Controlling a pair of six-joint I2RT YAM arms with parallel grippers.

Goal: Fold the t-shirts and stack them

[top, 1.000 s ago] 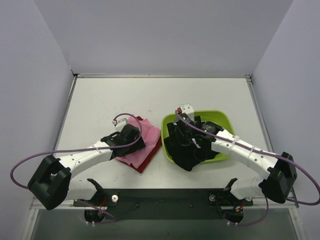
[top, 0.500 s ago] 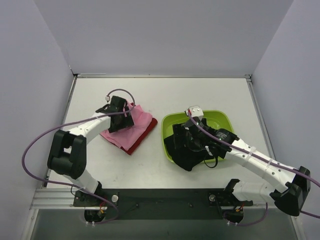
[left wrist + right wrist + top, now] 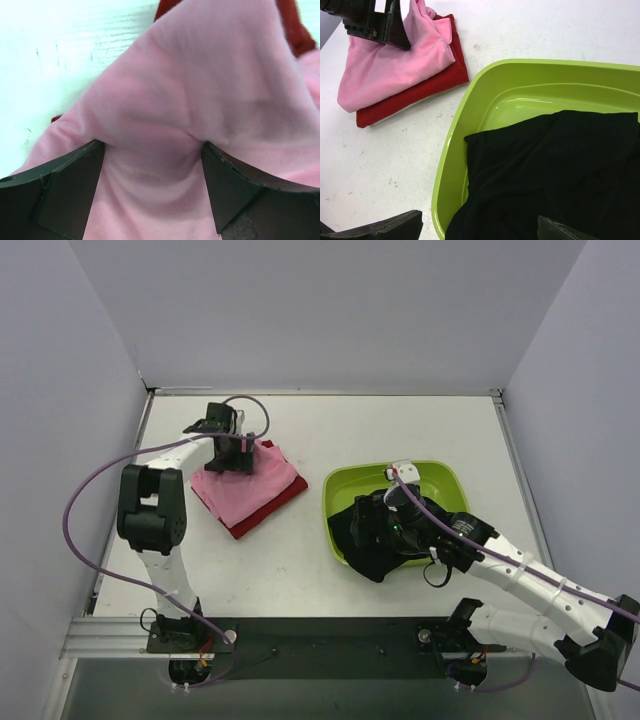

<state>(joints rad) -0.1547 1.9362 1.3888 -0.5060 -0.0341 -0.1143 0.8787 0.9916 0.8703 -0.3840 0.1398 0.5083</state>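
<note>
Moved: since a second ago the left gripper (image 3: pixel 238 458) has hauled the folded pink cloth t-shirt (image 3: pixel 248 485) farther from the arm bases, along with the dark red cloth t-shirt (image 3: pixel 415 92) beneath it.
Left gripper: we see its fingers (image 3: pixel 70 190) spread apart, pressing down on the pink cloth.
Right gripper (image 3: pixel 480 225): jaws wide, holding nothing.
Large black cloth t-shirt (image 3: pixel 555 165): directly under that gripper, heaped in the lime-green plastic tub (image 3: pixel 470 100).
Stack: well to its left.
</note>
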